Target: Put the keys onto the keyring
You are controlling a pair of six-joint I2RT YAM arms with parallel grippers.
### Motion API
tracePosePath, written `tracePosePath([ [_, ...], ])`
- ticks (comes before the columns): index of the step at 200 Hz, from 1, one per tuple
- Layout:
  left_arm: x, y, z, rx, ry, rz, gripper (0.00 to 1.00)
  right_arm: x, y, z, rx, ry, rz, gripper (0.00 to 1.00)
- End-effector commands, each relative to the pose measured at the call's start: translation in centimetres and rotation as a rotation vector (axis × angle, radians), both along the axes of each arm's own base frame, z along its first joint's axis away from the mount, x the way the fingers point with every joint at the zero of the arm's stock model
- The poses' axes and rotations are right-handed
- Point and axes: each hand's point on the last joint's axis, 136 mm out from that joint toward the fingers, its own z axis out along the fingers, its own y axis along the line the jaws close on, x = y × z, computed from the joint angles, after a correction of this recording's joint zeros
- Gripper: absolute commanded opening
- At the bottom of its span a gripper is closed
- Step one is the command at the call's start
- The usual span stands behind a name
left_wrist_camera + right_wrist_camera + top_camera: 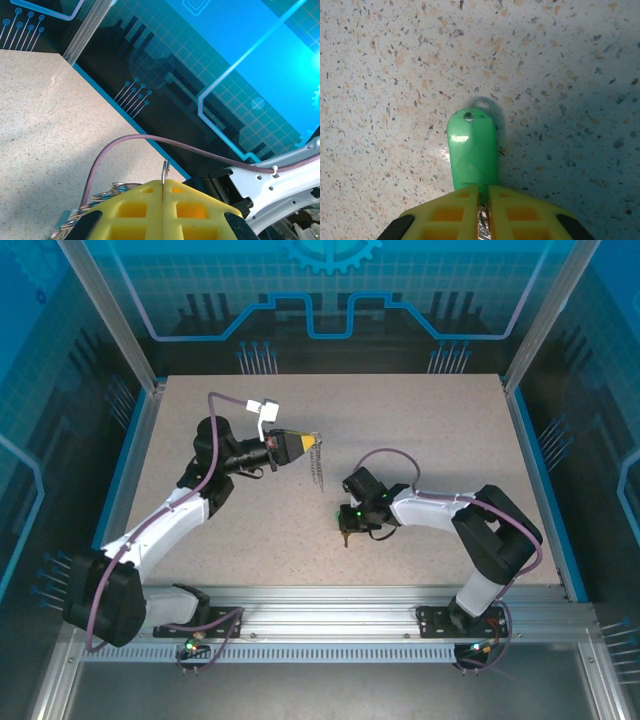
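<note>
My left gripper (303,443) hovers above the middle of the table, shut on the keyring (315,440). Its silvery beaded chain (319,472) dangles below the ring. In the left wrist view the yellow fingers (190,210) pinch the thin edge of the keyring (164,171), which pokes out past the tips; coiled rings and chain (97,197) hang at the left. My right gripper (349,525) is low over the table, part open around the key (345,536). Its green head (472,150) with a small hole sticks out past the right gripper (483,191), just above the tabletop; the blade is between the fingers.
The speckled tabletop (250,530) lies between blue-lit walls with aluminium posts (125,325). A purple cable (150,140) loops across the left wrist view. The right arm's white link (440,508) stretches toward the table's right side.
</note>
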Motion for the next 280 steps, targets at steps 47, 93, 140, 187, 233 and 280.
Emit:
tracePosePath([
  [47,0.05,-0.43,0.14,-0.016,-0.001,-0.007,0.00,-0.09,-0.38,0.77,-0.020,-0.019,0.006,0.17],
  [93,0.02,-0.54,0.19,-0.016,-0.002,-0.009,0.00,-0.11,-0.29,0.96,-0.014,-0.023,0.008,0.16],
  [140,0.01,-0.57,0.19,-0.016,-0.003,-0.008,0.00,-0.20,-0.28,0.95,-0.011,-0.022,0.010,0.14],
  [187,0.03,-0.59,0.00,-0.014,0.001,-0.009,0.00,-0.14,0.02,0.70,-0.001,-0.014,0.014,0.16],
  [233,0.06,-0.57,-0.04,-0.012,0.000,-0.006,0.00,-0.19,0.12,0.48,0.000,-0.008,0.017,0.16],
  [280,0.04,-0.57,-0.07,-0.011,-0.001,-0.007,0.00,-0.21,0.32,0.34,0.007,-0.004,0.021,0.16],
])
